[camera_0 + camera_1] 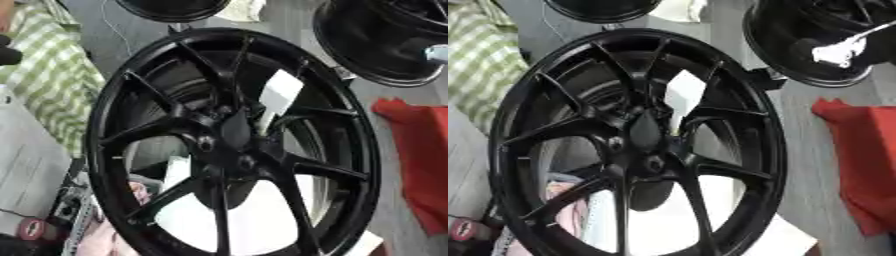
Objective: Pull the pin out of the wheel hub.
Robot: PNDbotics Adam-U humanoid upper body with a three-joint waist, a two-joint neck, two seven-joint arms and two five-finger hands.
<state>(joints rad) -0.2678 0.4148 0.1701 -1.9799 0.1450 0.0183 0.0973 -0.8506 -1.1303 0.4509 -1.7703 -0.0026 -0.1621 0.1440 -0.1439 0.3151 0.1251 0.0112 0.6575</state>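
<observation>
The wheel hub (229, 134) fills your view, a black multi-spoke wheel standing tilted, with its centre boss facing you. Only your right hand is in view, at the top right edge, and you cannot tell whether the fingers are apart or together, nor which arm is nearer. Small round holes sit around the centre (206, 144); I cannot make out a pin among them. If it sits there, its long axis likely runs along the wheel's axle line, toward you, so the pull would come straight back. A second wheel (815, 45) stands behind, and a red cloth (420, 150) lies at right.
</observation>
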